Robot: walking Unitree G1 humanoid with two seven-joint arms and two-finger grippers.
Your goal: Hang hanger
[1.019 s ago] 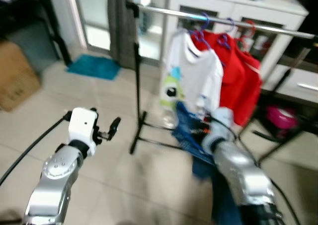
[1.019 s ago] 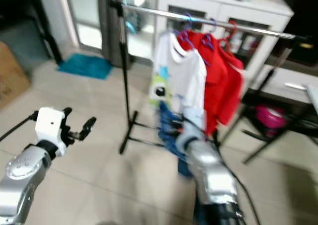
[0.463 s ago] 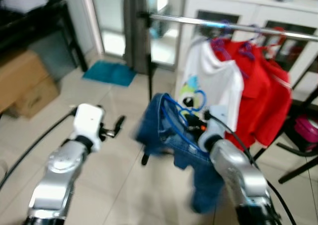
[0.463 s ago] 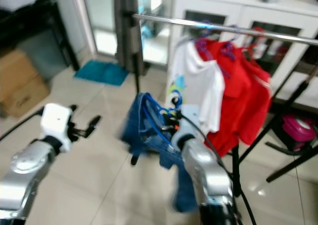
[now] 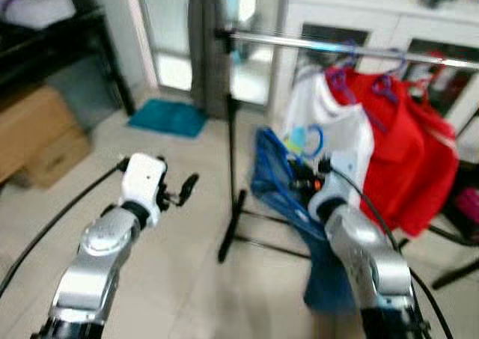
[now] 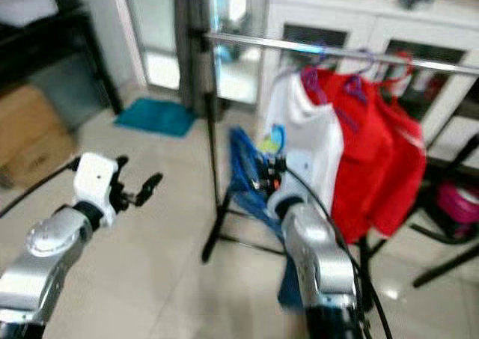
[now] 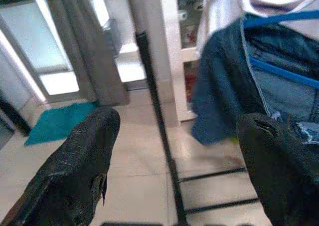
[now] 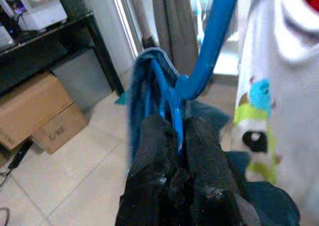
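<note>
Jaws of right gripper (image 8: 174, 136) clenched on the blue hanger (image 8: 209, 46), which carries blue jeans (image 5: 281, 185); hook end rises up and away from the jaws, w/ the denim hanging below and beside the arm. Key relation: the rail (image 5: 329, 47) of the clothes rack lies above and ahead of the hook, running left-right across the robot's front, so the hook looks to need lifting up and over it. Bare stretch of rail sits btw the rack's upright post (image 5: 232, 144) and the white t-shirt (image 5: 340, 137); red shirts (image 5: 412, 152) hang further right. Hanger is near that gap but below rail level, not yet on it. Right arm is nearer by far.

Left gripper (image 7: 174, 156) held out ahead at the left, jaws released, grasping nothing, well apart from the hanger.

Surface: pale tiled floor (image 5: 165, 279). Room: white cabinet (image 5: 389, 17) behind the rack, teal mat (image 5: 168, 118) by a glass door, cardboard boxes (image 5: 37, 137) at left. Head views blurred.
</note>
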